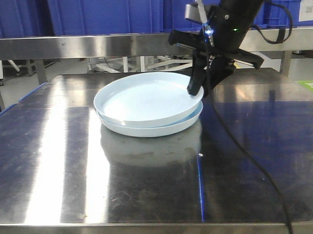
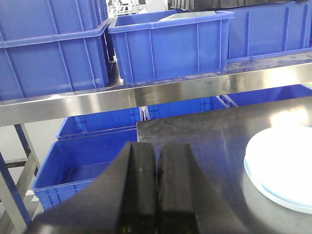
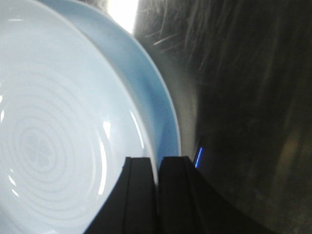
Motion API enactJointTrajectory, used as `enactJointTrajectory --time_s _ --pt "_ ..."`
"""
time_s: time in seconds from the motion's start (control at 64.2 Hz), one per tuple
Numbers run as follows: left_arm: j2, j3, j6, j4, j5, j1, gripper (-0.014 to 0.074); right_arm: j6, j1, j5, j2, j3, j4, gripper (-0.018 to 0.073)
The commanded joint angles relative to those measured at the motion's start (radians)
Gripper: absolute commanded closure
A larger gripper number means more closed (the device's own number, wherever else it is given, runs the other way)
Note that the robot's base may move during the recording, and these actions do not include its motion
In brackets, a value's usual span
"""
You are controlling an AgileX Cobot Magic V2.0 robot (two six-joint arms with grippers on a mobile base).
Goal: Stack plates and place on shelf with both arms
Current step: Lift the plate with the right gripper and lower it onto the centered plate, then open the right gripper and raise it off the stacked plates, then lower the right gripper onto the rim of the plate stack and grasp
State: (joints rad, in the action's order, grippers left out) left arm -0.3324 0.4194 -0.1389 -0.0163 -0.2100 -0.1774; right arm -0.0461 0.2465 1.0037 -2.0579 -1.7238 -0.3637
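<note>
plates: upper plate (image 1: pixel 145 99) sits slightly off-centre on lower plate (image 1: pixel 164 128), mid surface (image 1: pixel 148 184) | right claw (image 1: pixel 196 90): pinched on the upper plate's right rim | left claw (image 2: pixel 156 161): fingers pressed together, holding nothing (plates off to its right) | shelf (image 2: pixel 146 95): steel rail beyond the surface, blue crates (image 2: pixel 165 44) on it

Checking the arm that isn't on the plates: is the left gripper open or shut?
Shut. In the left wrist view, the left gripper has its two fingers pressed together, with nothing between them.
</note>
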Motion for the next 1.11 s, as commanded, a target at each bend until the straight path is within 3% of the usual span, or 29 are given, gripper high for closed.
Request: enactJointTrajectory --time_s 0.0,0.171,0.358,0.483,0.825,1.09 --pt "-0.007 0.038 0.003 -0.003 0.087 0.001 0.0513 -0.003 -0.001 -0.029 0.053 -0.033 -0.027 0.0501" --pt "-0.007 0.038 0.003 -0.003 0.087 0.001 0.0513 -0.009 -0.001 -0.032 0.051 -0.033 -0.026 0.0479" --pt "-0.007 0.038 0.003 -0.003 0.087 0.001 0.0513 -0.009 -0.001 -0.032 0.051 -0.033 -0.026 0.0249" --pt "-0.007 0.038 0.003 -0.003 0.087 0.001 0.0513 -0.009 -0.001 -0.033 0.054 -0.033 -0.023 0.0164" --pt "-0.007 0.038 0.003 -0.003 0.087 0.001 0.0513 -0.009 -0.001 -0.06 0.11 -0.031 0.066 0.0152" --pt "-0.007 0.038 0.003 -0.003 0.087 0.001 0.0513 -0.02 0.001 -0.055 0.065 -0.03 0.066 0.0152"
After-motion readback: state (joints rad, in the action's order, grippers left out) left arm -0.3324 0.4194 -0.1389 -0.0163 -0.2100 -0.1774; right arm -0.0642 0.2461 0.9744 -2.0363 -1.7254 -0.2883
